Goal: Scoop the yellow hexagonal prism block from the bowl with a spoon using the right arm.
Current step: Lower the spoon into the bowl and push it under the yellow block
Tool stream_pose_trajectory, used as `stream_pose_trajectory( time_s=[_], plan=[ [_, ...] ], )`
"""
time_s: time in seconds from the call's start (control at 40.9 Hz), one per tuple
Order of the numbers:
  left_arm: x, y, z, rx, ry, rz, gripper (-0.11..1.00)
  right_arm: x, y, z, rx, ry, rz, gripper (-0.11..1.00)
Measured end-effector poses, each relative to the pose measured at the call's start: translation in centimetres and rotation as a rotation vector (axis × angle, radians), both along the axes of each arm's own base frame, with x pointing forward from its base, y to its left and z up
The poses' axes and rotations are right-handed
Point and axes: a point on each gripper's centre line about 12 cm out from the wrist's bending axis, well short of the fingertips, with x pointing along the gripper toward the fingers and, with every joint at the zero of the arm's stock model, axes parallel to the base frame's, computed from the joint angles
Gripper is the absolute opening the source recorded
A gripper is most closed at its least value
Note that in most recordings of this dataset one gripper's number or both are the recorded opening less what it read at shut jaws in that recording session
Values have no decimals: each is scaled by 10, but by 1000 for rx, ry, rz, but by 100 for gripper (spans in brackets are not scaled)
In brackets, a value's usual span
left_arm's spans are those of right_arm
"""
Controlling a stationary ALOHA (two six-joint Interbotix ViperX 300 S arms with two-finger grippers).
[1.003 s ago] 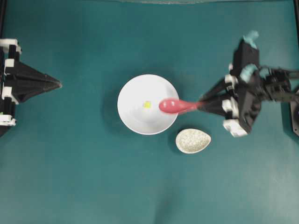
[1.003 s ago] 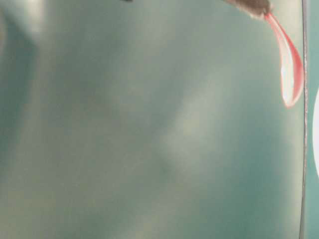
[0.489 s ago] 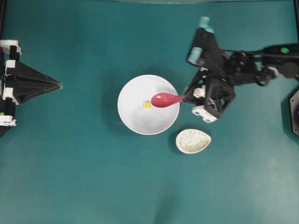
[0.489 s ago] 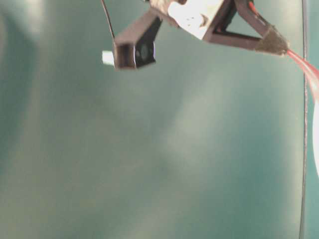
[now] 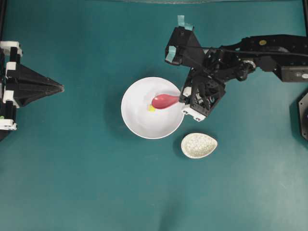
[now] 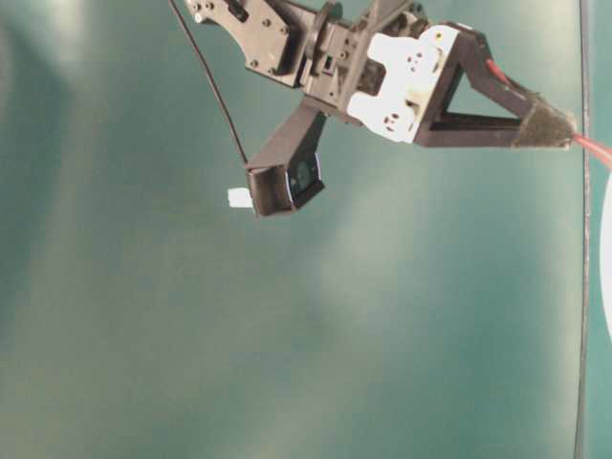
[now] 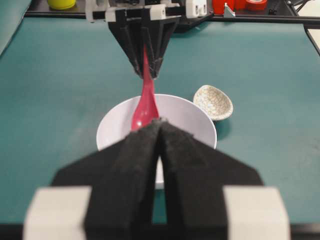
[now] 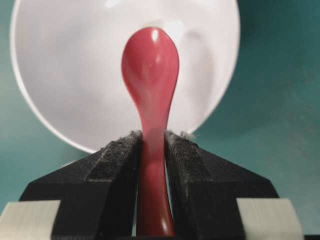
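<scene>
Your yellow hexagonal prism block (image 5: 151, 109) sits near the middle of the bowl (image 5: 137, 122), right at the tip of the spoon (image 5: 165, 101); the right gripper (image 8: 152, 145) pinches the handle so the scoop hangs over the bowl's floor; probably lined up to dig under it; the rim's close on the right, plenty of room leftward; speckled dish (image 5: 198, 145) waits lower right; left gripper (image 7: 160, 131) sits closed, far left.

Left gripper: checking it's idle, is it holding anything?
No, in its wrist view the left gripper is shut on nothing, short of the bowl.
</scene>
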Motion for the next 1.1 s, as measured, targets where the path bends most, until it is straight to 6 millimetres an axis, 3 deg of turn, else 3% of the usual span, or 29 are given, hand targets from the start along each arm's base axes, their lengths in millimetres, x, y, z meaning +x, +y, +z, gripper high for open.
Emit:
stream_pose_trajectory(
  time_s=[1.101],
  plan=[
    [0,0,-1,0,6,0,-1,9,10,-24,6,82,-11,22]
  ],
)
